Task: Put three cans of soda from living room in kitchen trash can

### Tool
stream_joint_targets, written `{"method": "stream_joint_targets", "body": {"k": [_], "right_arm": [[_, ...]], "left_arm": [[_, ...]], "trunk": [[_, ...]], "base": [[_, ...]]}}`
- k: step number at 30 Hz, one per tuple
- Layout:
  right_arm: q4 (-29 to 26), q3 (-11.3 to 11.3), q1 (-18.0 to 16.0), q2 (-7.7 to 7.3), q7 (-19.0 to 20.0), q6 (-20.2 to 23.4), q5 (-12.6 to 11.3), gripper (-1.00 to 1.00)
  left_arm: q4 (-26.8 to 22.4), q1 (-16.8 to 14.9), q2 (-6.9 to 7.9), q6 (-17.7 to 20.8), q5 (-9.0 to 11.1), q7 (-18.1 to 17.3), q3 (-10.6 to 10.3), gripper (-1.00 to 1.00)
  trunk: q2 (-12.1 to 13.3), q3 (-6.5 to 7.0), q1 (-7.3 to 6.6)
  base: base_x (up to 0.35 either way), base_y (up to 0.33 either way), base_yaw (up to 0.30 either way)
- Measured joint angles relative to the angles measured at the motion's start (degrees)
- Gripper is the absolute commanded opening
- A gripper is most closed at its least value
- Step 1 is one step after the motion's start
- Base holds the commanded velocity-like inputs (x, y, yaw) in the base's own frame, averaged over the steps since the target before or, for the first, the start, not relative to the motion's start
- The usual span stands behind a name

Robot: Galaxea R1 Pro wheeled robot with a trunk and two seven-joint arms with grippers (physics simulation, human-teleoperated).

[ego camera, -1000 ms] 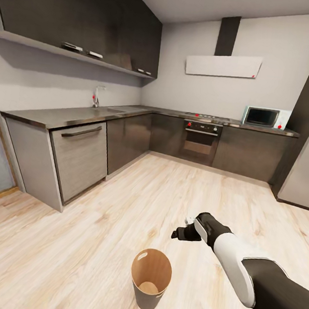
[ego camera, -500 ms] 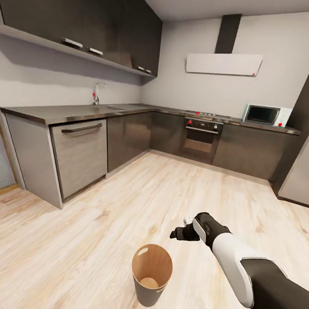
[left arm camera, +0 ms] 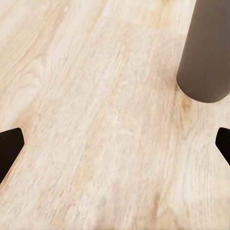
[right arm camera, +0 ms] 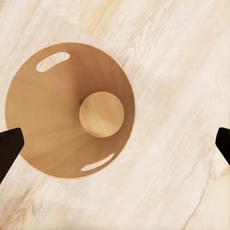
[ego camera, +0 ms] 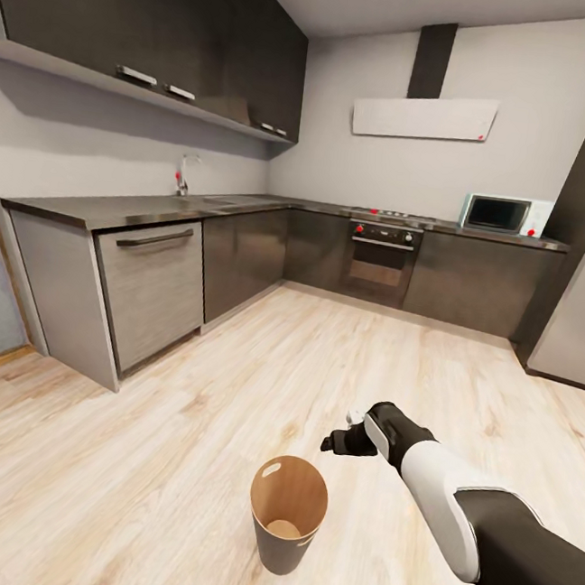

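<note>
Right wrist view looks into the tash can (right arm camera: 52, 139), which holds no cans; the right gripper (right arm camera: 115, 143), spread wide and empty, hangs above it, so all three seem left.

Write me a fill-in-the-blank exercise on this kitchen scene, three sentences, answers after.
1. The trash can stands upright on the pale wood ____.
2. In the right wrist view, the bin's brown inside holds ____ soda cans.
3. In the head view, the right gripper hangs above the floor, beside the bin's ____.

Missing words: floor; no; rim
</note>
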Motion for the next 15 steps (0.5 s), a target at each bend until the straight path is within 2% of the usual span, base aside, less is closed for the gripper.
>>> {"method": "stream_joint_targets", "body": {"k": [12, 13, 15], "right_arm": [[0.15, 0.18, -0.05, -0.07, -0.31, 1.40, 0.56, 1.00], [0.12, 0.18, -0.07, -0.09, -0.32, 2.14, 0.60, 1.00], [-0.18, 0.15, -0.27, -0.43, -0.36, 8.25, 0.73, 1.00]], "left_arm": [[-1.40, 0.30, 0.08, -0.02, 0.31, -0.04, 0.16, 1.00], [-1.55, 0.29, 0.08, -0.01, 0.27, -0.04, 0.24, 1.00], [-1.72, 0.17, 0.10, 0.08, 0.25, -0.11, 0.38, 1.00]], "trunk": [[0.00, 0.00, 0.00], [0.00, 0.00, 0.00], [0.00, 0.00, 0.00]], "base": [[0.000, 0.000, 0.000], [0.000, 0.000, 0.000], [0.000, 0.000, 0.000]]}}
